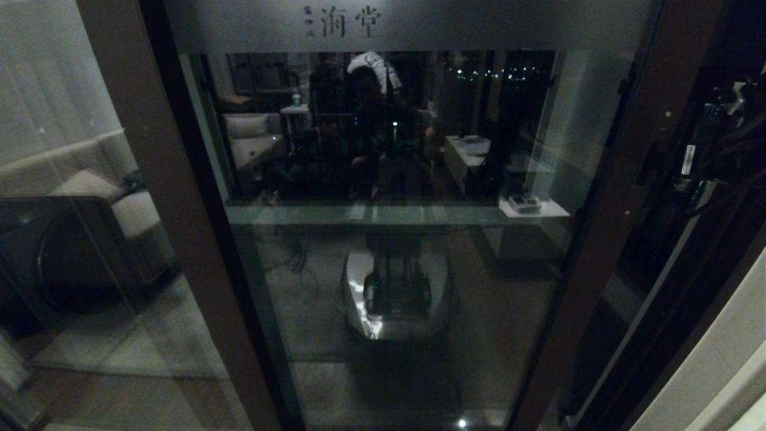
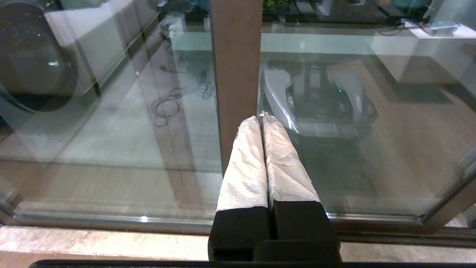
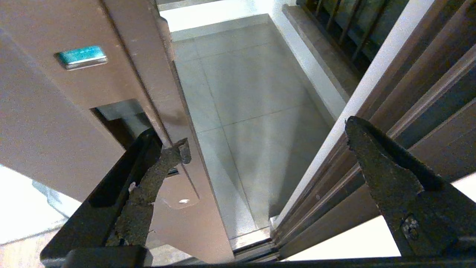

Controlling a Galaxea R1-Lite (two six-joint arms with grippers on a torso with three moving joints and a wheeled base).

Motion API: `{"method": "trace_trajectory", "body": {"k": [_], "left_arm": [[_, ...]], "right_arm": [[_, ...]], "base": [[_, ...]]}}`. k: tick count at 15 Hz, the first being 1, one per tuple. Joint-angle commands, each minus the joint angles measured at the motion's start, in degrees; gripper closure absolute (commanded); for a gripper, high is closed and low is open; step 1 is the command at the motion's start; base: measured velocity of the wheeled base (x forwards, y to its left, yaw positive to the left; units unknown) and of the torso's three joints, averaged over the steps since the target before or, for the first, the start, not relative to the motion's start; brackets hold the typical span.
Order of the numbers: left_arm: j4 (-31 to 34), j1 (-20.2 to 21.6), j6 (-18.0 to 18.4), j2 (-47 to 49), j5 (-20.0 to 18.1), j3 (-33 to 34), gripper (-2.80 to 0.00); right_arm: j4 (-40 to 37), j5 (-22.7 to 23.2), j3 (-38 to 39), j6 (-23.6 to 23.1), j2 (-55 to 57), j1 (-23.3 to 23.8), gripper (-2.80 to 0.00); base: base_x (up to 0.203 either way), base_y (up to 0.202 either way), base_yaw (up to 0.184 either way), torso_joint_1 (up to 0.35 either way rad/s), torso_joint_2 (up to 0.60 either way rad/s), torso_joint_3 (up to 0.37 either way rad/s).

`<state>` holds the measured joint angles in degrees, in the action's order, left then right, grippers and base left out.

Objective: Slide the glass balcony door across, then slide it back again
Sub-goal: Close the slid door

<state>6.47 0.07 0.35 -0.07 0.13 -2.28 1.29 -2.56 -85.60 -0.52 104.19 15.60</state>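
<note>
Far left in the head view: plain glass panel (image 1: 72, 239) in a brown frame, with a sofa and a dark round-fronted appliance reflected in it or seen through it; cannot tell which.

Next, a brown upright (image 1: 173, 209) runs top to bottom, leaning in perspective. In the left wrist view the left gripper (image 2: 262, 117) sits in front of this kind of upright (image 2: 236, 74), low down near the bottom track (image 2: 111, 223). Its two pale padded fingers (image 2: 245, 163) are pressed flat together, nothing between them. Tips look close to the upright's edge; contact cannot be confirmed.

Centre: the glass balcony door (image 1: 395, 179) fills most of the head view. Frosted top strip with Chinese characters (image 1: 350, 21). The glass mirrors the room and the robot's white base (image 1: 395, 293).

Right of centre: the door's handle-side upright (image 1: 622, 197), with small screws and a recessed slot. Past it, a dark gap shows the door standing part open, clear of the outer jamb (image 3: 409, 93).

Right gripper (image 3: 266, 137): fingers spread wide, holding nothing. In the right wrist view one dark finger (image 3: 148, 186) lies against the door upright at the recessed slot handle (image 3: 119, 115); the other finger (image 3: 390, 175) stands off near the jamb rails. Tiled balcony floor (image 3: 253, 93) shows between them. Small teal tag (image 3: 81, 56) on the upright above the slot.
</note>
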Motion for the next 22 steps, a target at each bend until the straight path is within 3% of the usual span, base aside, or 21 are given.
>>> {"method": "trace_trajectory", "body": {"k": [1, 22], "left_arm": [[0.1, 0.0, 0.0, 0.0, 0.0, 0.0, 0.00], [0.0, 0.0, 0.0, 0.0, 0.0, 0.0, 0.00]], "right_arm": [[0.1, -0.2, -0.2, -0.1, 0.6, 0.6, -2.80], [0.5, 0.1, -0.4, -1.6, 2.1, 5.8, -2.80]], "base": [[0.000, 0.000, 0.000, 0.000, 0.00, 0.000], [0.000, 0.000, 0.000, 0.000, 0.00, 0.000]]}}
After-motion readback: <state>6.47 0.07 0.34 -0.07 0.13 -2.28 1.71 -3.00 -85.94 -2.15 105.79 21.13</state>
